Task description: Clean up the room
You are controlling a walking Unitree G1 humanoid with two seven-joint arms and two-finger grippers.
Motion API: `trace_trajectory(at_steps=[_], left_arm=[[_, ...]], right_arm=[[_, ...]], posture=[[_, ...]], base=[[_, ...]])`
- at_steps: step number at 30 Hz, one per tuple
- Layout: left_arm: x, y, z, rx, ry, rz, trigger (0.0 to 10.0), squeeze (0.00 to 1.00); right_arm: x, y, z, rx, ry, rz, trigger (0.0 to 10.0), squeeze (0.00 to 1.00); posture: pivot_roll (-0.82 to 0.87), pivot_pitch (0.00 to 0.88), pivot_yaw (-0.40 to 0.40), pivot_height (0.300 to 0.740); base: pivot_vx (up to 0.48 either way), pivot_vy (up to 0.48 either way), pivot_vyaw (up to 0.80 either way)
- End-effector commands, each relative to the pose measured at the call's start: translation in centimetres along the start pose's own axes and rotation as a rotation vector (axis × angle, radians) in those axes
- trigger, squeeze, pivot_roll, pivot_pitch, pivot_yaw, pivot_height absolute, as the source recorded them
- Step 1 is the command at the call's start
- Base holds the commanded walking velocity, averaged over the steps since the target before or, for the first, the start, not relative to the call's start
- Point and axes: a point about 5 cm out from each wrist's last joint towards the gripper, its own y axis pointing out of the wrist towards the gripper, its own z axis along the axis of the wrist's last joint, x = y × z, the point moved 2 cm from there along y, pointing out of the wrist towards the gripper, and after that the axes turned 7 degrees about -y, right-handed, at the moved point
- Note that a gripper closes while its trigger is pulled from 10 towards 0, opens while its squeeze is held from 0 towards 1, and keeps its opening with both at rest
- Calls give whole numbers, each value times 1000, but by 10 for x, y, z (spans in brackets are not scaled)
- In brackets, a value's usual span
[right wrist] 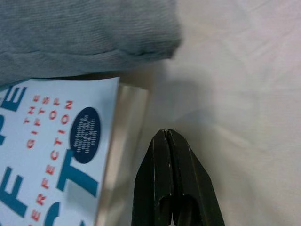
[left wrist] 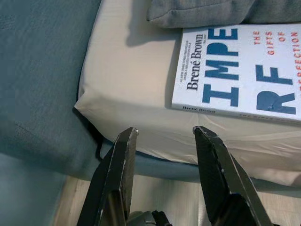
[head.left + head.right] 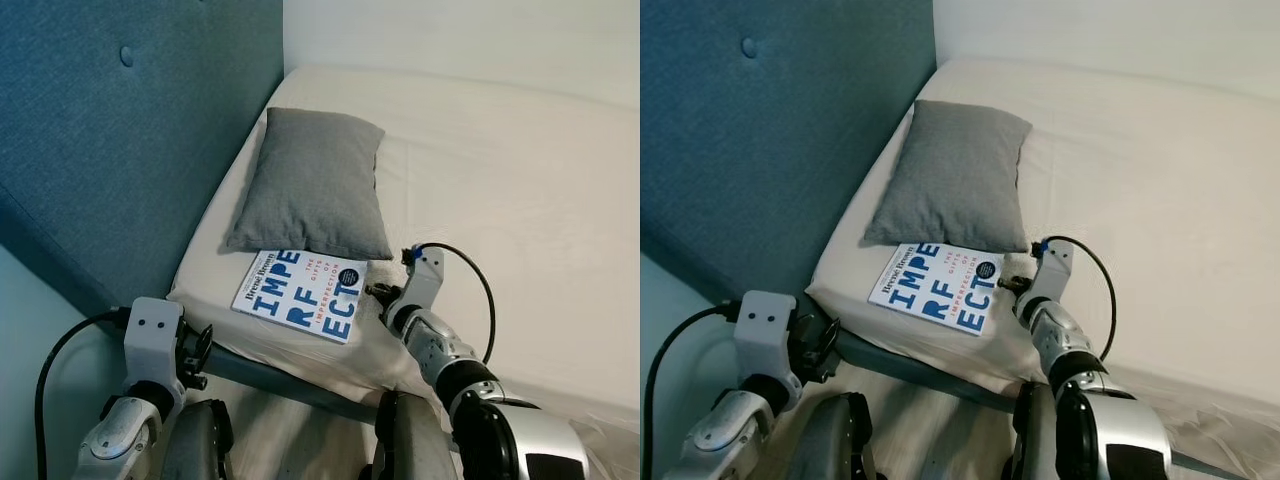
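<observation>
A white book (image 3: 301, 293) with blue and red lettering lies flat near the front edge of the bed (image 3: 500, 180), partly tucked under a grey pillow (image 3: 315, 180). My right gripper (image 1: 166, 136) is shut, empty, resting over the sheet just right of the book's right edge (image 1: 110, 155). My left gripper (image 2: 164, 134) is open, held low in front of the mattress corner (image 2: 101, 106), below and left of the book (image 2: 240, 70).
A teal padded headboard (image 3: 120, 130) rises on the left of the bed. A dark bed frame rail (image 3: 270, 375) runs under the mattress, with light wooden floor (image 2: 155, 202) below. The cream sheet stretches wide to the right.
</observation>
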Motion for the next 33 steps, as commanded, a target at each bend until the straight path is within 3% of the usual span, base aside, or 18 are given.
trace_trajectory(at_steps=[1, 13, 22, 33], left_arm=[[-3, -5, -5, -29, 4, 6, 10000, 0], [6, -6, -4, -38, 3, -13, 10000, 0], [7, -5, -3, -41, 8, -21, 10000, 0], [9, -7, -4, -50, 9, -33, 10000, 0]], right_arm=[[-3, 0, -10, -38, 37, 14, 10000, 0], [2, 0, 2, 3, 94, 25, 10000, 0], [-16, 2, 4, 8, 121, 131, 10000, 0], [-23, 3, 5, 9, 119, 173, 10000, 0]], posture=[[227, 416, -51, 545], [284, 407, -35, 545], [297, 395, -29, 545], [299, 397, -23, 545]], base=[[0, 0, 0], [0, 0, 0], [0, 0, 0], [0, 0, 0]])
